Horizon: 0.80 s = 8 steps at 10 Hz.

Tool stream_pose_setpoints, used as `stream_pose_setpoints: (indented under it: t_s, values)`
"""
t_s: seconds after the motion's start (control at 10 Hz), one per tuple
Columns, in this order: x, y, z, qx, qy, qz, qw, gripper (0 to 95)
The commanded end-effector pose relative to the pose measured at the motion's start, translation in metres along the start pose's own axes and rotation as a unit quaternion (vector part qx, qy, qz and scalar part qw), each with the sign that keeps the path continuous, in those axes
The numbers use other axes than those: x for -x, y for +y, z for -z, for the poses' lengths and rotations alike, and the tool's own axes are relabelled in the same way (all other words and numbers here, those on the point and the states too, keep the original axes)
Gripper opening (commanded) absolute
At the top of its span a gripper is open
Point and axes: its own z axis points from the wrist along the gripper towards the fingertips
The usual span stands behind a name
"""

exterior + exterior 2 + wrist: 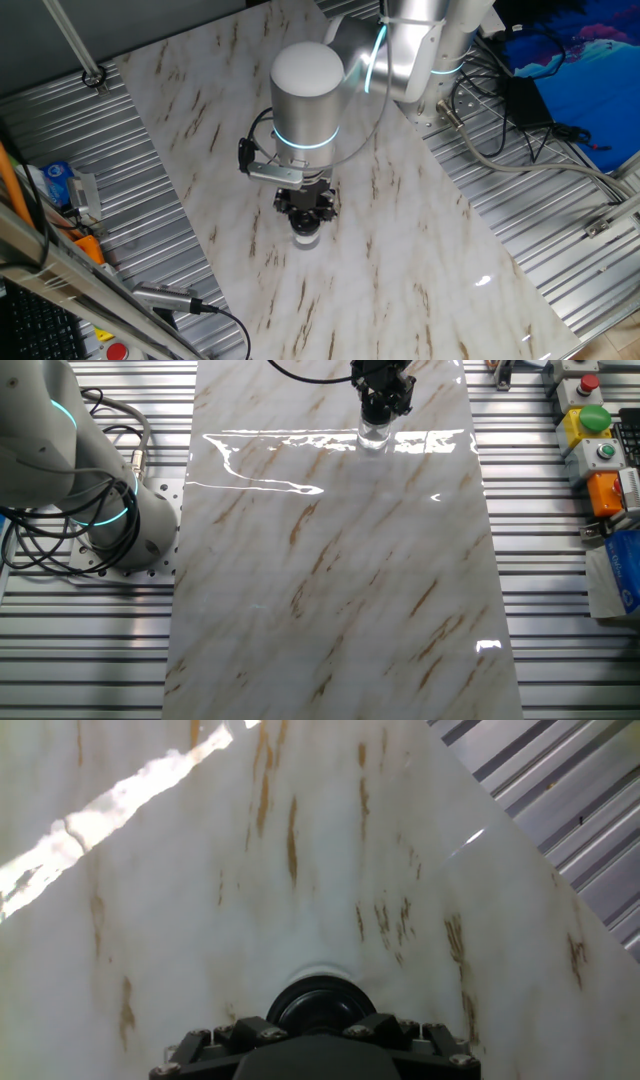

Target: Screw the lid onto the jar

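Note:
The jar (306, 234) stands upright on the marble table, small and clear. In the other fixed view the jar (374, 436) sits near the far edge, in the glare. My gripper (307, 207) points straight down onto its top. The hand view shows the round black lid (318, 1002) sitting on the jar's pale rim (316, 969), half under the gripper body. My gripper (318, 1026) has its fingers (240, 1030) closed in on either side of the lid. The pads' contact is hidden by the gripper body.
The marble table top (400, 260) is flanked by ribbed metal (520, 190). Cables (490, 120) lie by the arm's base. A button box (592, 430) stands at the right edge in the other fixed view.

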Motion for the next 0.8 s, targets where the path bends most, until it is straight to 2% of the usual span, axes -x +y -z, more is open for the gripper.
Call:
stream_pose_setpoints:
  t_s: [0.1, 0.5, 0.8]
  values:
    - [0.0005, -0.0001, -0.0008, -0.002, -0.003, -0.001, 1.0, 0.0]
    - [0.0003, -0.0001, -0.0007, -0.021, 0.001, -0.032, 0.9993, 0.0]
    - [0.0003, 0.0, -0.0006, -0.019, -0.004, -0.067, 0.9976, 0.0]
